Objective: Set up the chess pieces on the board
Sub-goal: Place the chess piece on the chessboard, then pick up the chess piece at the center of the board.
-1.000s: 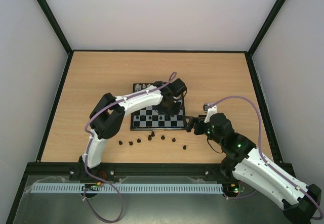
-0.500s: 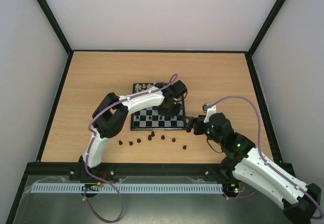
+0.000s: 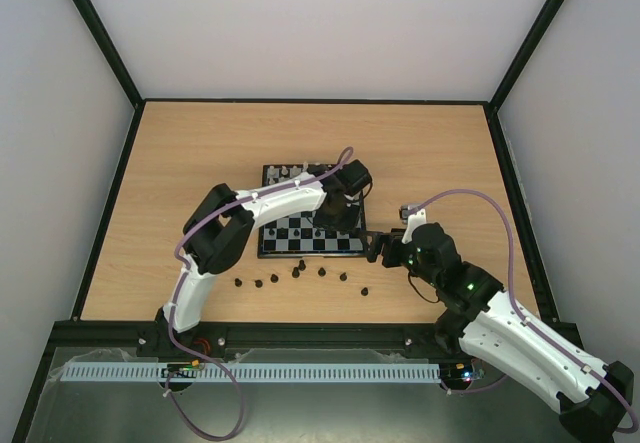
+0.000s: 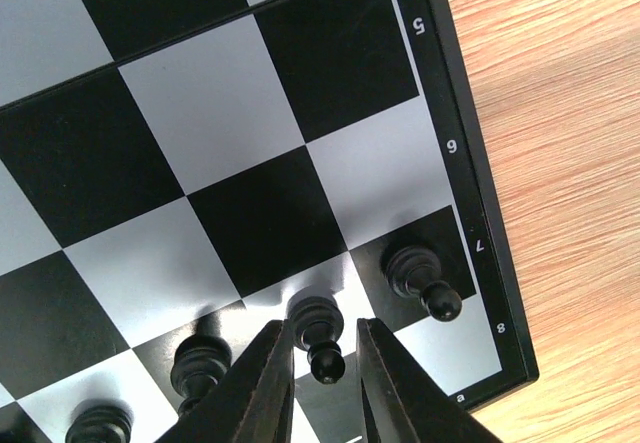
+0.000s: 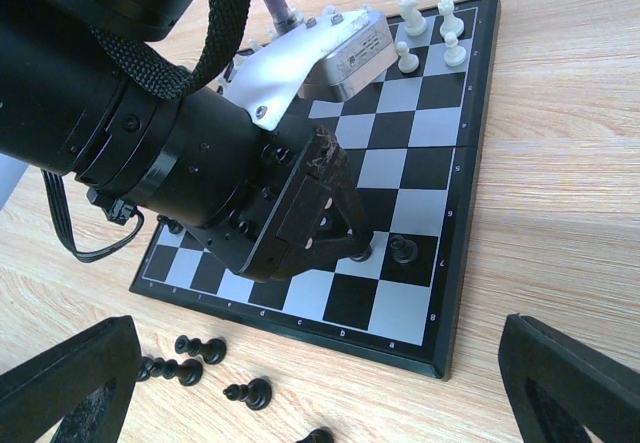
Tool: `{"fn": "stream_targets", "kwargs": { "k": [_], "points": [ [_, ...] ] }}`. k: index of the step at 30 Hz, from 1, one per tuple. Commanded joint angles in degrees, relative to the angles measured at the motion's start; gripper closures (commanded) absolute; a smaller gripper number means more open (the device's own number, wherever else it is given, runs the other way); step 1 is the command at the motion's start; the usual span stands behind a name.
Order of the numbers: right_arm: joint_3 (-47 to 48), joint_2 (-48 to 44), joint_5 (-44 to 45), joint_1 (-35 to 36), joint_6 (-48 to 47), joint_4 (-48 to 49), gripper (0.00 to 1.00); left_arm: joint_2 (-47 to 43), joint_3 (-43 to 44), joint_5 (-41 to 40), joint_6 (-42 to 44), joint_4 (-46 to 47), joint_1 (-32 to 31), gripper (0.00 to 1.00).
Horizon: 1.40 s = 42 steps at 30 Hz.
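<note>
- Pawns (image 4: pixel 420 278) stand side by side in one row near the board's (image 4: pixel 150 163) corner, each on its own square. This looks like a rank being filled one piece at a time.
- Left gripper (image 4: pixel 325 341) points down over that row, probably so it can straddle one piece without knocking the others.
- One pawn (image 4: pixel 317 319) stands upright on a light square between the left fingers (image 4: pixel 265 383). They flank it closely with only a narrow gap, and I cannot tell whether they pinch it or merely stand beside it.
- Right gripper (image 5: pixel 320 383) hangs just off the board's right edge, its fingers (image 5: pixel 70 383) spread wide around nothing. It is likely kept clear of the left arm.
- Loose pieces (image 3: pixel 300 275), all black, lie on the table (image 3: pixel 200 163) near the board's near edge.
- White pieces (image 5: pixel 425 23) stand at the far corner.
</note>
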Motion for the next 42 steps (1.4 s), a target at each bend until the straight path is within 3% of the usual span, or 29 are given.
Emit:
{"fn": "stream_targets", "kwargs": {
  "k": [1, 10, 18, 25, 28, 42],
  "points": [
    [-0.5, 0.0, -0.3, 0.3, 0.2, 0.1, 0.01, 1.0, 1.5, 0.9, 0.0, -0.5, -0.3, 0.78],
    [-0.6, -0.1, -0.7, 0.3, 0.1, 0.1, 0.01, -0.4, 2.4, -1.0, -0.2, -1.2, -0.3, 0.61],
    [-0.5, -0.1, -0.9, 0.2, 0.1, 0.2, 0.01, -8.2, 1.2, -7.7, 1.3, -0.3, 0.2, 0.35],
    [-0.7, 0.9, -0.9, 0.3, 0.1, 0.6, 0.01, -19.9, -9.8, -9.4, -1.1, 5.8, 2.2, 0.19],
    [-0.8, 1.9, -0.5, 0.3, 0.1, 1.0, 0.02, -25.6, -17.1, -10.1, -2.9, 9.7, 2.4, 0.01],
    [-0.1, 10.5, 1.7, 0.3, -0.3, 2.3, 0.01, -60.5, -51.8, -17.4, -12.5, 24.9, 0.0, 0.01]
  ]
}}
